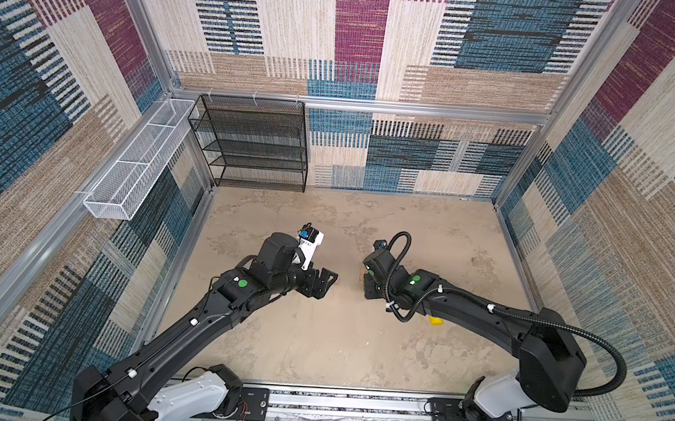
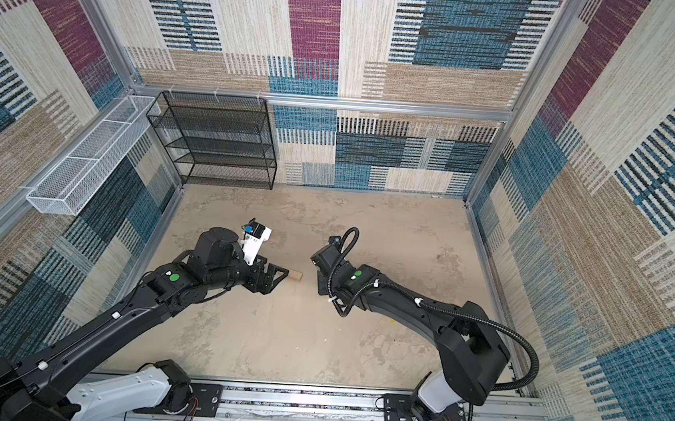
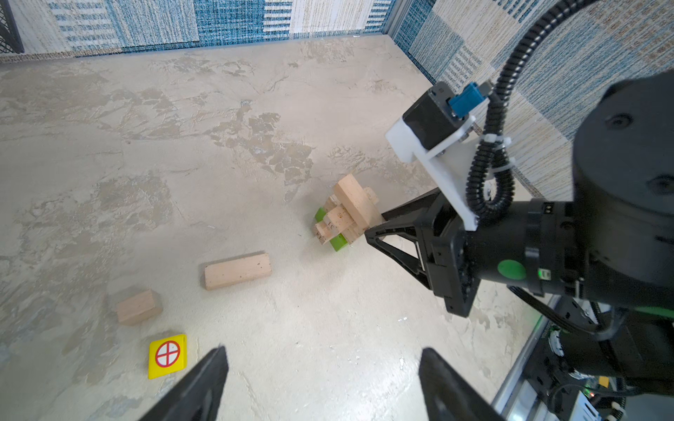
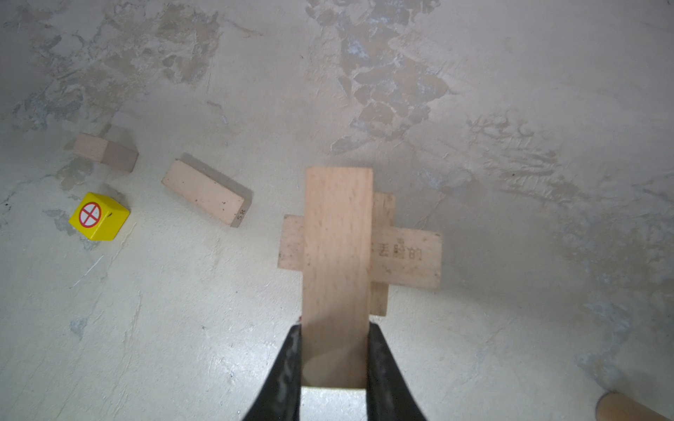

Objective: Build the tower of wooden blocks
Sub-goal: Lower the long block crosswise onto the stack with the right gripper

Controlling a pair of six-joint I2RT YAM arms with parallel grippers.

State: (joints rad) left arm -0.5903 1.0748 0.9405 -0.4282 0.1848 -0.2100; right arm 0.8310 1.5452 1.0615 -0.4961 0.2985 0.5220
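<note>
A: Looking at both top views, we find the right gripper (image 1: 367, 286) low over the counter (image 1: 336, 344), the left gripper (image 1: 323, 281) facing it.
B: From the left wrist, our left gripper stands spread and empty; the wood block tower (image 3: 341, 218) lies ahead, at the right gripper's tips.
A: From the right wrist, we pinch a tan brick (image 4: 337, 248) by one end, its long axis running straight out, square across the crosswise brick (image 4: 406, 260) beneath.
B: Whether it rests yet, we cannot tell

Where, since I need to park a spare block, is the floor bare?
Bare: the back stretch of floor between the black mesh shelf and the right wall, and the front strip along the base rail. Crowded: the middle, around the tower and held brick, loose tan brick, small tan cube and yellow cube.
</note>
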